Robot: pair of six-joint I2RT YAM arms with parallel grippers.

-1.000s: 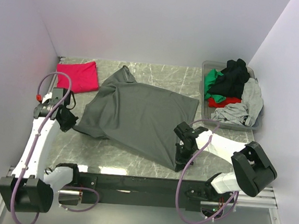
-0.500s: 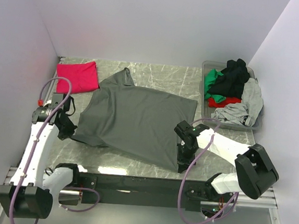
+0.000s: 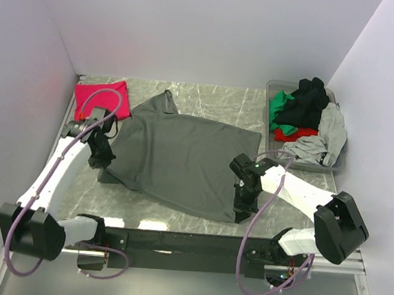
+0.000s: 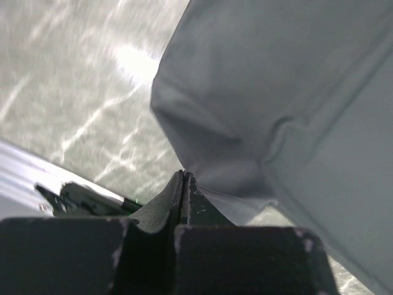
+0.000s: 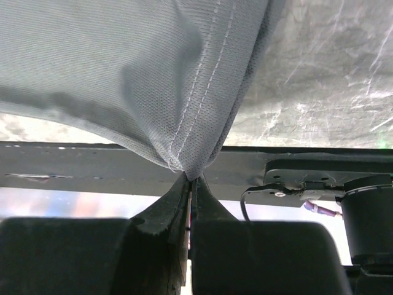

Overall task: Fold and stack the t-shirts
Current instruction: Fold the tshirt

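Observation:
A dark charcoal-grey t-shirt [image 3: 182,156] lies spread across the middle of the marble table. My left gripper [image 3: 104,161] is shut on the shirt's near left edge; in the left wrist view the cloth [image 4: 276,104] bunches right at the pinched fingertips [image 4: 183,175]. Over at the near right corner my right gripper [image 3: 243,207] is shut on the hem, whose double stitching [image 5: 196,92] runs down into the closed jaws [image 5: 191,178]. A folded magenta-red t-shirt [image 3: 94,97] rests at the back left, partly behind my left arm.
At the back right stands a clear plastic tub [image 3: 339,163] with black [image 3: 308,102], green [image 3: 279,103], red [image 3: 295,133] and light grey [image 3: 322,141] t-shirts piled in it. White walls close in the table on three sides. The black base rail [image 3: 182,243] runs along the near edge.
My left gripper has turned and moved slightly inward with the shirt's left edge. The right gripper has lifted slightly, still holding the hem.

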